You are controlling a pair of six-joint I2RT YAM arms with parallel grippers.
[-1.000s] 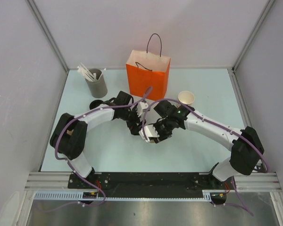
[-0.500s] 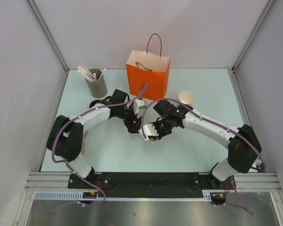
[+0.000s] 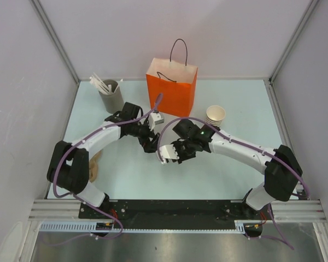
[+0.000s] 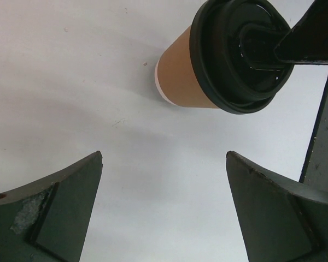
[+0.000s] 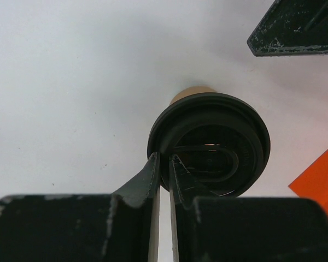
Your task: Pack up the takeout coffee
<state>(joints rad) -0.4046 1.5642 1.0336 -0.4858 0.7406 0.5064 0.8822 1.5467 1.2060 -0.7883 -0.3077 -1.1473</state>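
Tan takeout coffee [image 4: 183, 82], one; right fingers [image 5: 146, 183] pinch its black lid [image 5: 224, 117]; left fingers [image 4: 60, 207] spread.

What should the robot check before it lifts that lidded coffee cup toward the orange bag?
1. Right gripper pinches the lid at its rim: ok.
2. Lid seated on the takeout coffee: ok.
3. Grip firm enough to lift: cannot tell.
4. Left gripper open, apart from the takeout coffee: ok.
5. Orange bag upright, mouth open: ok.
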